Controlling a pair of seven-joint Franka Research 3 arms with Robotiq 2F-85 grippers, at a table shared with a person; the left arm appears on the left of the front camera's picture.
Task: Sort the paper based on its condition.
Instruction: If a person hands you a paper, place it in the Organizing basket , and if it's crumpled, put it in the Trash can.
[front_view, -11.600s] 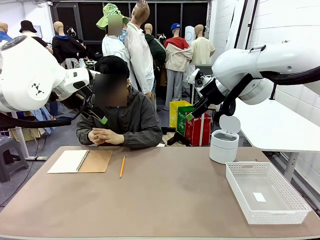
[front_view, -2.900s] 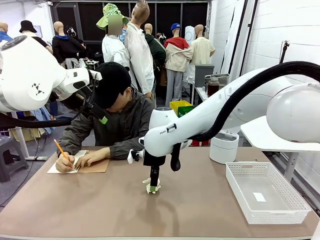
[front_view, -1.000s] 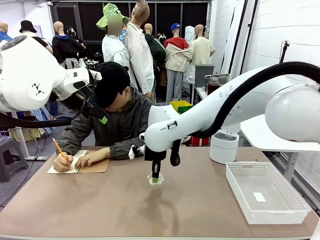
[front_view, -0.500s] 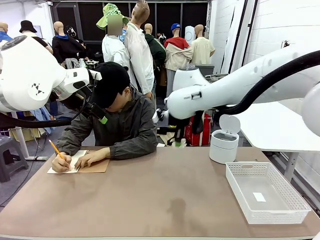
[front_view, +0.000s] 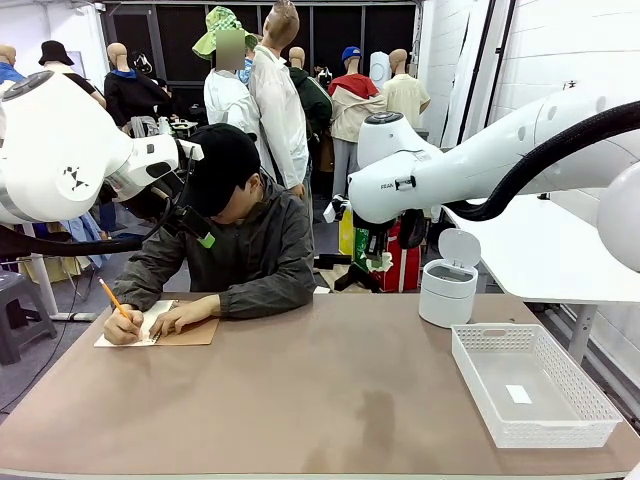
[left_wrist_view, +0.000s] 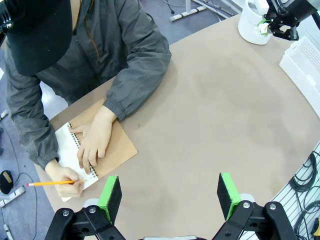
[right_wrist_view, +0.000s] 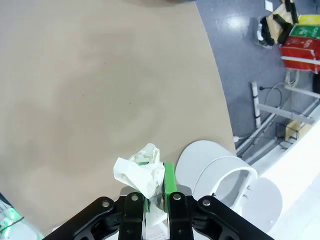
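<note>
A crumpled white wad of paper (right_wrist_view: 141, 171) is pinched between the green pads of my right gripper (right_wrist_view: 154, 189), which is shut on it. In the front view that gripper (front_view: 380, 262) hangs high over the table's far edge, just left of the white bin (front_view: 447, 290). To the right of it in the right wrist view lies the bin's open mouth (right_wrist_view: 220, 172). My left gripper (left_wrist_view: 170, 192) is open with nothing between its fingers, raised over the table's left side (front_view: 203, 238). From the left wrist, the wad (left_wrist_view: 262, 26) sits beside the bin (left_wrist_view: 250, 22).
A person at the far left writes with a pencil (front_view: 118, 298) in a spiral notebook (front_view: 160, 325), one hand (left_wrist_view: 95, 145) resting on it. A white mesh basket (front_view: 535, 385) at the right holds a small white scrap (front_view: 518, 393).
My right arm has lifted the crumpled paper from above the table's middle and carried it up and right, toward the bin. The left arm has not moved.
</note>
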